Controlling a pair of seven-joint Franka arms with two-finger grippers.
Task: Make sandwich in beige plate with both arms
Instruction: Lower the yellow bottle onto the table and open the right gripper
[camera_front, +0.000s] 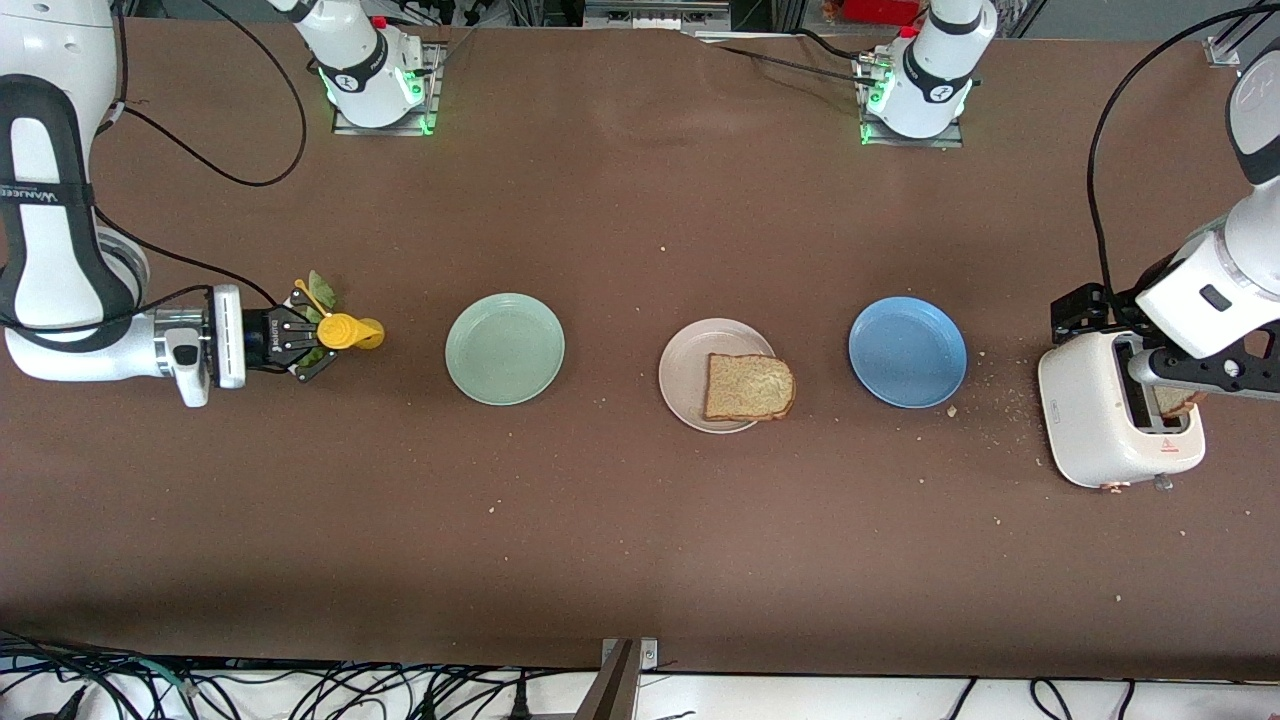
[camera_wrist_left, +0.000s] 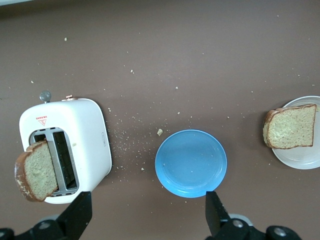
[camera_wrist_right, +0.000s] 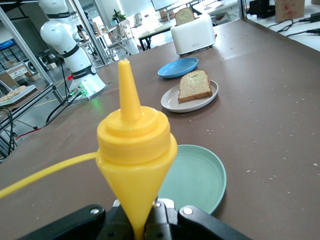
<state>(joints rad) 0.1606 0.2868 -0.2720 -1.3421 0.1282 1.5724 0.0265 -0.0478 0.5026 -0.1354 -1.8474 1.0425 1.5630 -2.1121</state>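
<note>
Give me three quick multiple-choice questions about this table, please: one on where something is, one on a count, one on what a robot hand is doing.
1. Where is the second bread slice?
A. in the toaster
B. on the blue plate
C. on the bare table

2. How many plates are there?
A. two
B. three
C. four

3. The right hand is
A. open, empty
B. shut on the yellow bottle
C. holding bread

Answers: 1 A, it sticks up from a slot. 2 B, mint-green plate, beige plate, blue. 3 B, fingers clamp its base; the left hand is open over the toaster.

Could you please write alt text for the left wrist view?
A brown bread slice stands in a white toaster above the left gripper's open jaws, beside a round blue plate and another slice on a beige plate.
</note>
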